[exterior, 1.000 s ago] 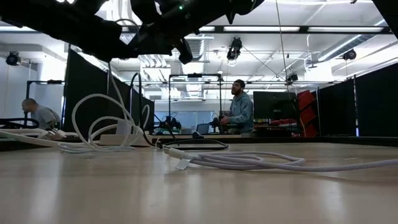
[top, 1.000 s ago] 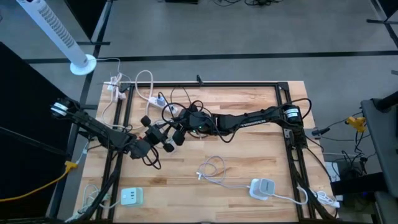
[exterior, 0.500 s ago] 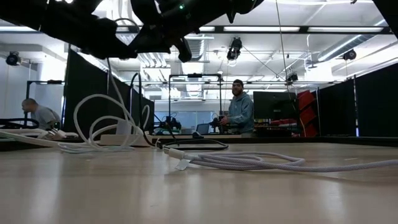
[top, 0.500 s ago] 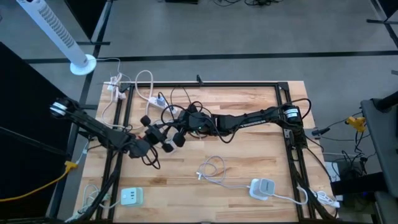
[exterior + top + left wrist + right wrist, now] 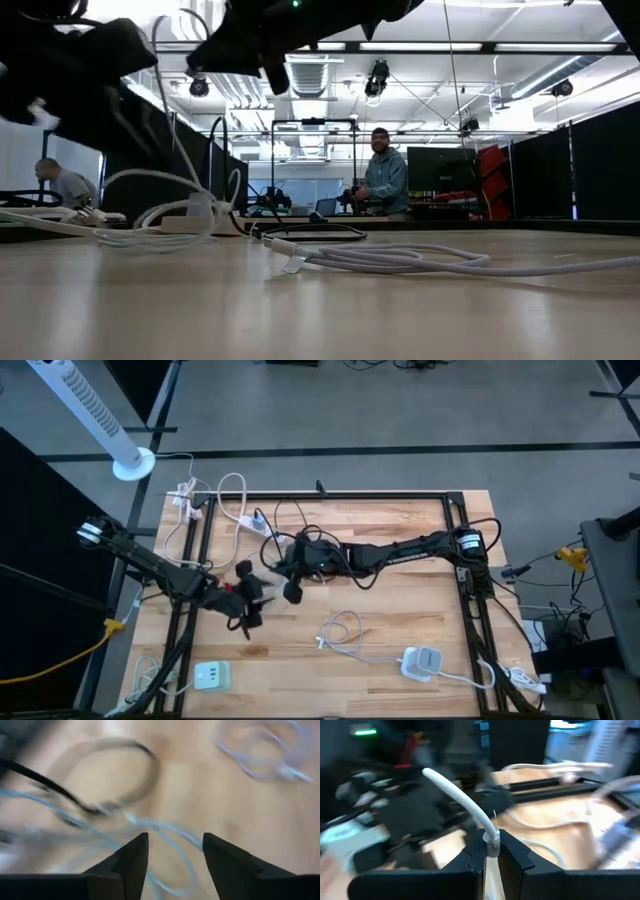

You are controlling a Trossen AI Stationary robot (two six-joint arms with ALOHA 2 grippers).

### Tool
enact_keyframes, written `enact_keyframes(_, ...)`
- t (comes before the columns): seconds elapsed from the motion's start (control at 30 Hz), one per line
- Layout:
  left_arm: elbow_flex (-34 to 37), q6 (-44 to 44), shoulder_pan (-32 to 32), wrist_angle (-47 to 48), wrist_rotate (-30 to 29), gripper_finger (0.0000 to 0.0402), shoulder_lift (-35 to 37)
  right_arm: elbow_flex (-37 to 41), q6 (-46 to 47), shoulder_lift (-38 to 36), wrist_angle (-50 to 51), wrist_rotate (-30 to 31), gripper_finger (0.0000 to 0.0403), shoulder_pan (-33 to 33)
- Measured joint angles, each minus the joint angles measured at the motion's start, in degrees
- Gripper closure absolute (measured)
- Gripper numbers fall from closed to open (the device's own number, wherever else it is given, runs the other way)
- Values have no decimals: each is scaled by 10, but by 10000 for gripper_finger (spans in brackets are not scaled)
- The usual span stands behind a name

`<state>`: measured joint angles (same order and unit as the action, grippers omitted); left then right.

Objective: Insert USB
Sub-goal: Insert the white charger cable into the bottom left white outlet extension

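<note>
Your right end effector [image 5: 491, 851] is clenched on the white cable [image 5: 457, 797] just behind its plug, holding it above the middle of the desk [image 5: 400, 620]; in the high view that end effector [image 5: 292, 588] sits close beside the left one. Your left end effector [image 5: 172, 851] is released, jaws apart with nothing between them, hanging over loose cable loops on the wood; from above it [image 5: 250, 592] is just left of the right one. I cannot make out which port you mean to use: a charger [image 5: 210, 677] lies near the front left corner and another charger [image 5: 424, 662] near the front right, both well apart from the plug. The main risk, as I judge it, is the plug twisting in a grip that holds the cable rather than the connector body, so it meets the port crooked and jams. The two arms are also close enough to knock each other, and the black cables [image 5: 300, 525] tangled around them could snag and drag. An unheld charger would simply slide away when you push.
</note>
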<state>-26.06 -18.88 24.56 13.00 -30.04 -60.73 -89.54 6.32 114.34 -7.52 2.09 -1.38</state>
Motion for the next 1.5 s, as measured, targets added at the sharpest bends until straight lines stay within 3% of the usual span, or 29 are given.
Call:
enact_keyframes(0.17, -46, -28, 2, 92, 135, 231, 6, 0, -27, 0, 25, -22, 386, -14)
enact_keyframes(0.2, -64, -39, 1, 132, 185, 235, 5, -2, -26, -1, 46, -19, 386, -15)
enact_keyframes(0.33, -122, -107, 5, 205, 351, 256, 6, -1, -22, -8, 157, 28, 386, -14)
enact_keyframes(0.53, -189, -254, 29, 366, 500, 290, 2, -1, -34, -10, 272, 71, 386, -18)
enact_keyframes(0.63, -222, -317, 41, 433, 512, 304, 0, -1, -34, -9, 268, 73, 386, -18)
enact_keyframes(0.77, -245, -418, 81, 451, 521, 320, 1, 7, -32, -10, 284, 100, 386, -23)
enact_keyframes(1.1, -260, -702, 314, 441, 507, 338, -20, 23, -58, -23, 349, 130, 386, -45)
enact_keyframes(1.3, -259, -713, 378, 441, 441, 338, -59, 31, -32, -23, 340, 143, 386, -54)
enact_keyframes(1.5, -259, -677, 381, 413, 441, 338, -125, 31, -45, -23, 302, 151, 386, -54)
